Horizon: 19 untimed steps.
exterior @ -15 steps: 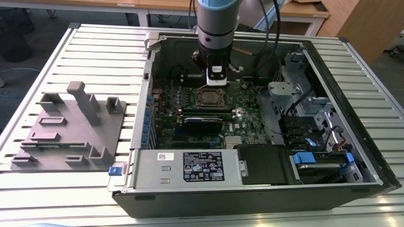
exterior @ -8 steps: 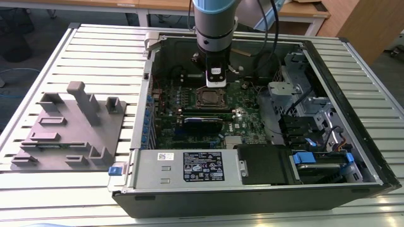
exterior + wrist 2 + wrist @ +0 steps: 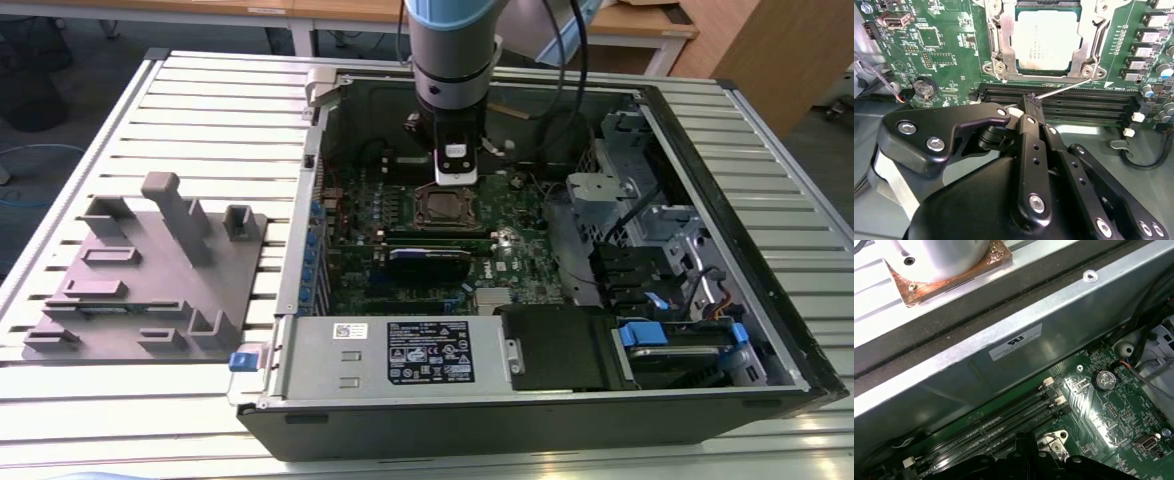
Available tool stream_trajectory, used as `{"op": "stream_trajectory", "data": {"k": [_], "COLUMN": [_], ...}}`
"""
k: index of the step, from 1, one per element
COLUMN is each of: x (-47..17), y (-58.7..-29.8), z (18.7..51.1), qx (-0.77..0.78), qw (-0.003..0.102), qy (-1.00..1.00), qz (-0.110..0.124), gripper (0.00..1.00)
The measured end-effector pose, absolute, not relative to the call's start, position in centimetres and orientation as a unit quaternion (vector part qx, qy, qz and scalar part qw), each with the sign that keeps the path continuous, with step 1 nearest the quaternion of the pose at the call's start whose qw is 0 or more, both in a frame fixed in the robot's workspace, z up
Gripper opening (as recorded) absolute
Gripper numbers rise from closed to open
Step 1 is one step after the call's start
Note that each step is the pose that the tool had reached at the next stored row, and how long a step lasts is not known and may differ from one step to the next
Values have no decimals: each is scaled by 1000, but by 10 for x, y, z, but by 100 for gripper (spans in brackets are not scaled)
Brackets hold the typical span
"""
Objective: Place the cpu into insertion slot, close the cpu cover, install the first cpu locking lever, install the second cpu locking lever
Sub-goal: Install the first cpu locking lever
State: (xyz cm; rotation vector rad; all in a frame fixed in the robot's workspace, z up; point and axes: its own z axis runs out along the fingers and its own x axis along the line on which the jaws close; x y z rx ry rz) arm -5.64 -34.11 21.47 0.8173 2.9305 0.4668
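The cpu (image 3: 1046, 40) lies flat in the insertion slot (image 3: 445, 207), silver face up. The cpu cover (image 3: 1004, 47) is down over it, its metal frame lying around the chip's edges. A thin wire locking lever (image 3: 1069, 87) runs slantwise from the socket's corner toward my fingertips. My gripper (image 3: 1032, 98) hangs just beside the socket over the black memory slots (image 3: 1079, 102); its black fingers (image 3: 1030, 131) are shut together, their tip touching the lever's free end. In the exterior view the gripper (image 3: 454, 178) stands upright inside the case, right behind the socket.
The open computer case (image 3: 747, 330) lies on a slatted table, with a power supply (image 3: 400, 350) at its front and a drive cage (image 3: 641, 230) on the exterior view's right. A grey fixture (image 3: 147, 270) stands outside on the exterior view's left. The case wall (image 3: 1019, 360) rises close behind the memory slots.
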Motion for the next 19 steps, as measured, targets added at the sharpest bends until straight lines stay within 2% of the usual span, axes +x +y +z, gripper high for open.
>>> {"op": "stream_trajectory", "data": {"k": [19], "x": [-59], "y": [-337], "z": [210], "qx": [265], "qw": [35], "qy": [952], "qz": [152], "gripper": [11]}}
